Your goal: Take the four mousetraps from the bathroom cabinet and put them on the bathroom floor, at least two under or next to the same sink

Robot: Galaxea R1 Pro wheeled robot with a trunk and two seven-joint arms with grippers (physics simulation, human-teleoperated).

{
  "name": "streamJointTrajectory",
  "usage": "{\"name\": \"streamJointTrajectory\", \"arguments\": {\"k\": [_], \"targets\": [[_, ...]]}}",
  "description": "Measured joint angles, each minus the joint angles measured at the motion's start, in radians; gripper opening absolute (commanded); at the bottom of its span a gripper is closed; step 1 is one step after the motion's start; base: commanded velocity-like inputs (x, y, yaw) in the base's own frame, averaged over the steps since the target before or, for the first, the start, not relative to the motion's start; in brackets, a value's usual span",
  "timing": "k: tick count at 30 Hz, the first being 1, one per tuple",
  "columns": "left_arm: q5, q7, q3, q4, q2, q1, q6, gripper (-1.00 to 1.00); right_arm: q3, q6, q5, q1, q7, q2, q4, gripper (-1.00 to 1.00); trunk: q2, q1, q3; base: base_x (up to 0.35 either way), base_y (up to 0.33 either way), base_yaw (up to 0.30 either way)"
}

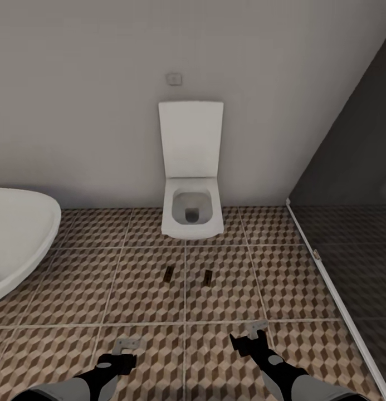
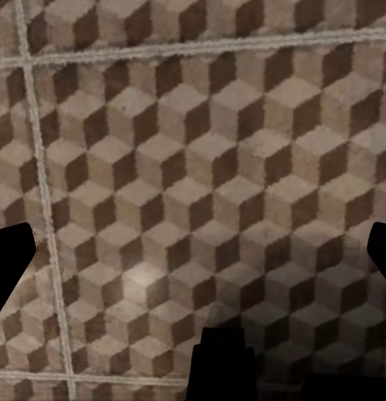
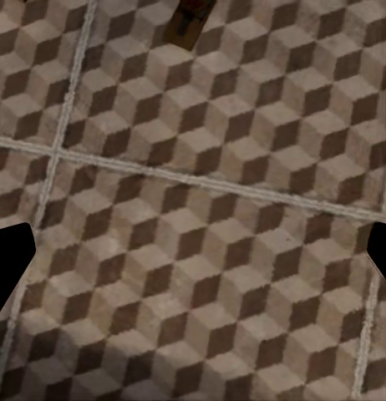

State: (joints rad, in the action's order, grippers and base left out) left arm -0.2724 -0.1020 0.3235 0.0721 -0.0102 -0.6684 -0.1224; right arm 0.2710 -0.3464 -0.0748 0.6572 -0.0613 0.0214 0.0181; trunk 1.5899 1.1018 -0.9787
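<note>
- Black fingertips of the left gripper sit at the two side edges of the left wrist view, spread wide, with bare patterned tile between them and nothing held.
- Right gripper reads the same in its wrist view: dark tips far apart at either edge, jaws spread, empty.
- In the head view both grippers hang low over the bathroom floor, left gripper and right gripper well apart, each on a black wrist with a grey forearm.
- Two mousetraps lie flat on the tiles ahead of the grippers: one mousetrap just left of a grout line, the second mousetrap just right of it, near each other but apart.
- The right wrist view catches one trap at the frame edge, partly cut off.
- Both traps lie in front of a white toilet, lid up against a plain grey wall.
- Small square flush plate on the wall above the lid.
- Rounded white sink at far left.
- Dark glass shower panel with a pale bottom rail at right.
</note>
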Motion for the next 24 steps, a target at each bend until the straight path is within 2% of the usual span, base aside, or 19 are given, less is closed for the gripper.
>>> {"name": "streamJointTrajectory", "arguments": {"k": [8,18,24], "targets": [[0.0,-0.001,0.001,0.001,0.004,0.026,-0.038,1.0,0.0,-0.004,-0.002,-0.001,0.0,-0.017,0.0,1.0,-0.056,-0.031,0.038,0.0,0.0,0.0],[-0.001,-0.001,0.0,0.001,0.006,0.048,-0.118,1.0,0.0,-0.004,-0.003,-0.001,0.0,-0.018,0.0,1.0,-0.126,-0.069,0.086,0.0,0.0,0.0],[-0.001,-0.002,0.0,0.001,0.007,0.053,-0.13,1.0,0.0,-0.004,-0.003,-0.003,0.0,-0.018,0.0,1.0,-0.168,-0.092,0.114,0.0,0.0,0.0]]}}
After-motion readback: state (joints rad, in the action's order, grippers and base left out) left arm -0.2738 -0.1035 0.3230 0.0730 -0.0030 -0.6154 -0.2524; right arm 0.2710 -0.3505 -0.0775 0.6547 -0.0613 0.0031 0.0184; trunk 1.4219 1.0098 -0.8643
